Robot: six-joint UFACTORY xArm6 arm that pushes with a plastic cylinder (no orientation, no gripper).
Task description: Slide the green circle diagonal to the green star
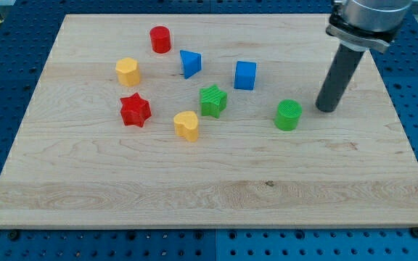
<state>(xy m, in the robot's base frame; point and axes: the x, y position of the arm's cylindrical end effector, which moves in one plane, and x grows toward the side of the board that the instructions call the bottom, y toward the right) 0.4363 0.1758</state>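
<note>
The green circle [288, 114] is a short green cylinder right of the board's middle. The green star [212, 100] lies to its left, a little higher in the view, with a clear gap between them. My tip [326, 109] rests on the board just right of the green circle, a small gap away and not touching it. The dark rod rises from it toward the view's top right.
A blue cube [245, 75] sits above and between the two green blocks. A blue triangle [190, 63], red cylinder [160, 39], yellow hexagon [128, 72], red star [135, 110] and yellow heart [186, 125] lie to the left. The wooden board [209, 196] sits on a blue perforated table.
</note>
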